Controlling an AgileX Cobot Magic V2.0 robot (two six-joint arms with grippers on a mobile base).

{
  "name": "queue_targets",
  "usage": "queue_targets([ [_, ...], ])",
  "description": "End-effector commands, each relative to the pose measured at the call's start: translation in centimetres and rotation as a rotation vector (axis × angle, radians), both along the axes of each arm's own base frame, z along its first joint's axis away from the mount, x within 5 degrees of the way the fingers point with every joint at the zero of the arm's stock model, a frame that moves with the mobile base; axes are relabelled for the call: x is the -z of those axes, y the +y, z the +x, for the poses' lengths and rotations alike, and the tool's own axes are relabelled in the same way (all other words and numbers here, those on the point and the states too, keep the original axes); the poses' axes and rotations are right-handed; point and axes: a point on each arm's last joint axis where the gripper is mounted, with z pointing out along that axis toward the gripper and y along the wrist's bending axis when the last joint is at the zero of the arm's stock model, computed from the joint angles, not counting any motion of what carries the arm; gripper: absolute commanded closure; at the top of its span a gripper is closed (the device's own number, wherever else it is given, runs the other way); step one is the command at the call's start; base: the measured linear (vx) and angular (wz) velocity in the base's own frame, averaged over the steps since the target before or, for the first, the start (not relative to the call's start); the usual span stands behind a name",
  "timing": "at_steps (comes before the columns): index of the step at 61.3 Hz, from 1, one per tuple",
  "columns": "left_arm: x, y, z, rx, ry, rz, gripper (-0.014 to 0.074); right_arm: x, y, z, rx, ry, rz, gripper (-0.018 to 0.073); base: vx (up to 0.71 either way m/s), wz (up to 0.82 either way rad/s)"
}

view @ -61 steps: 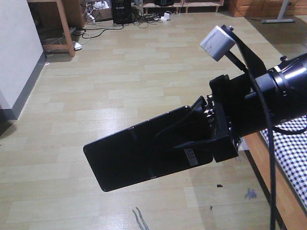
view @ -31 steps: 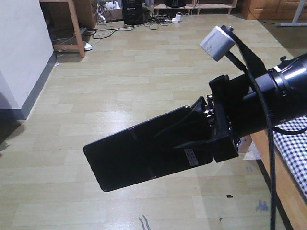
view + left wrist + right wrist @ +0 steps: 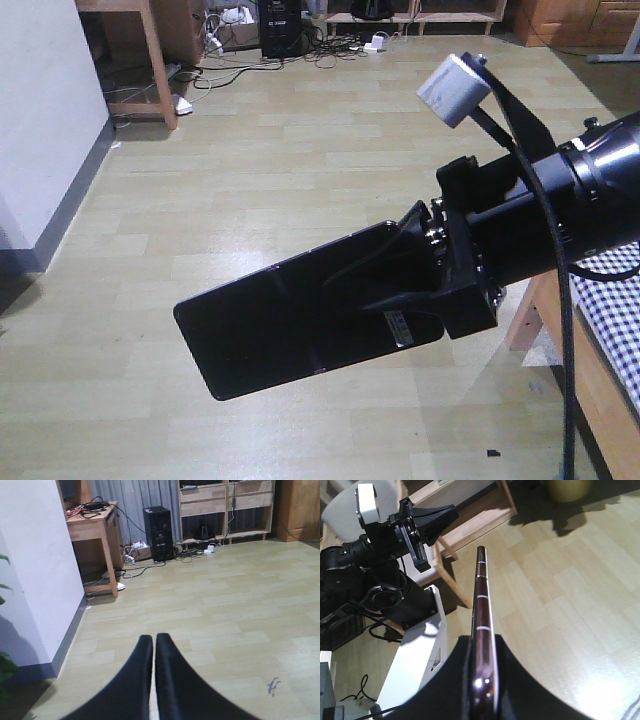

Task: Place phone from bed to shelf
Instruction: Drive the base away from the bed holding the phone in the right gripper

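The phone [image 3: 258, 332], thin, black and glossy with a white sticker near the held end, hangs tilted over the wooden floor. My right gripper [image 3: 352, 292] is shut on one end of it. In the right wrist view the phone [image 3: 481, 592] stands edge-on between the black fingers [image 3: 512, 680], its pinkish rim catching light. My left gripper [image 3: 153, 640] is shut with nothing in it and points at bare floor; the left gripper [image 3: 449, 514] also shows from the right wrist. The bed [image 3: 612, 300] with its checked sheet lies at the right edge. The shelf is in view.
A white wall [image 3: 40, 110] with a grey skirting stands at the left. Beyond it are a wooden desk [image 3: 92, 522], a black computer tower [image 3: 159, 532] and loose cables [image 3: 250, 65]. Wooden drawer units [image 3: 225, 505] line the far wall. The bed's wooden leg [image 3: 522, 315] is near my right arm.
The arm and the phone keep their place in the frame. The floor, desk and bed have slid down and to the right, and the bed's leg has come into view.
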Motion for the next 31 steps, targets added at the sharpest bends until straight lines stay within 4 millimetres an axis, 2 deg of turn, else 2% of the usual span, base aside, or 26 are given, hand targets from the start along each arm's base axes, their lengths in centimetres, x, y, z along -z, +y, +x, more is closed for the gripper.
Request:
queue_targets([
  [1,-1.58,-0.05,-0.12,0.006,-0.108,-0.009,0.0596,-1.90,0.00,-1.28,-0.045,-0.006,0.079,0.0560,0.30,-0.08],
  [31,-1.58,-0.05,-0.12,0.006,-0.108,-0.009,0.0596,-1.90,0.00,-1.28,-0.045,-0.007,0.079,0.0560,0.33,-0.10],
])
